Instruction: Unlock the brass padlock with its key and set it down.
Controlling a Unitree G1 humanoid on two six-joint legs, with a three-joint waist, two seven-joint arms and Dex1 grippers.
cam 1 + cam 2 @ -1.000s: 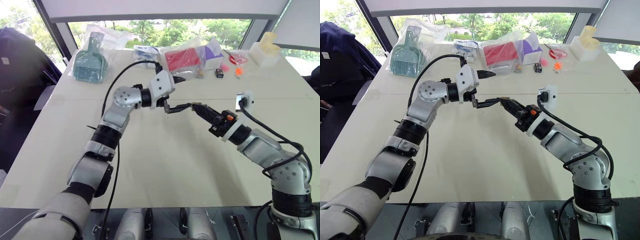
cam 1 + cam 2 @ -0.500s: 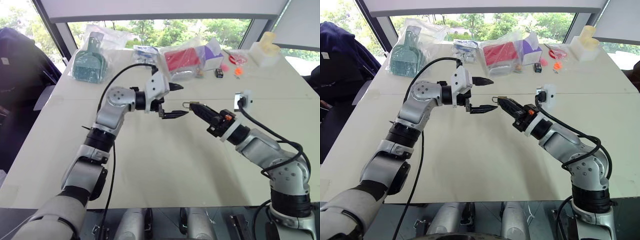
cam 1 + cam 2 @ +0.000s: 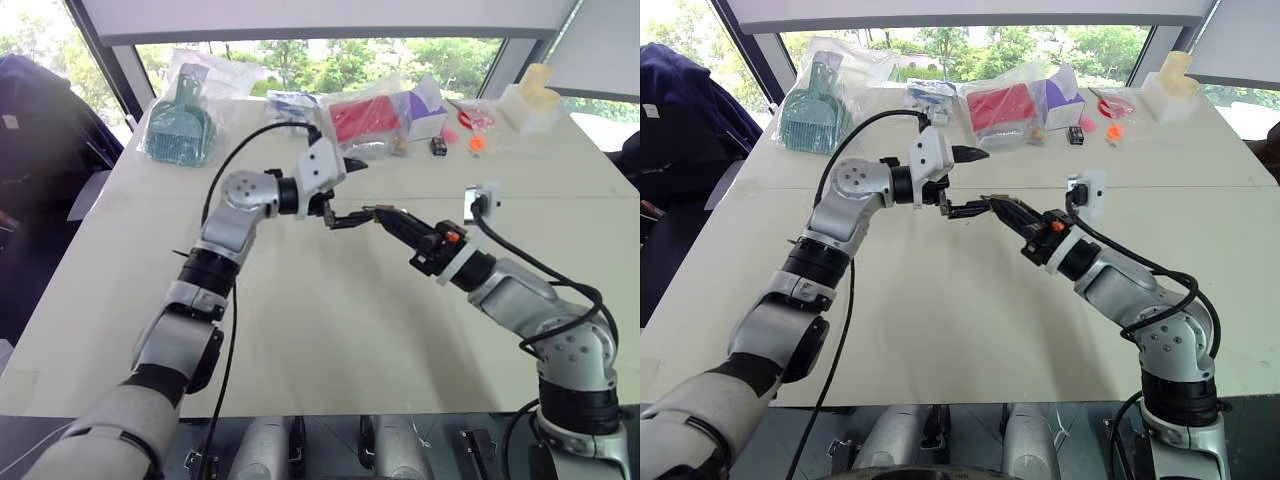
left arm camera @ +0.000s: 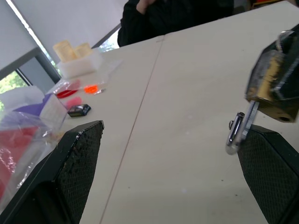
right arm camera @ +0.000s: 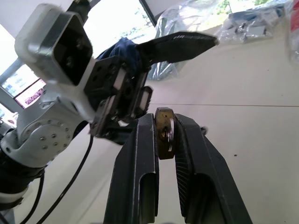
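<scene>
The table (image 3: 330,330) is the broad pale surface under both arms, with bagged clutter along its far edge, well away from the work. Above its middle the two arms meet. The left end effector (image 3: 348,192) points sideways with its fingers spread wide apart and nothing between them; its lower finger reaches right up to the right end effector (image 5: 164,122), whose fingers are clamped on the brass padlock (image 5: 164,133), held clear of the table.

In the left wrist view the padlock (image 4: 274,88) hangs at the edge of the picture with its open steel shackle sticking out toward the left finger, so the padlock appears already unlocked.

The step in hand looks like pushing on the open shackle with the left finger. To do it well, the left finger should meet the shackle squarely and press gently while the right grip holds firm.

The key's long axis runs out of the padlock's base, pointing away from the shackle, which sticks out toward the left finger.
</scene>
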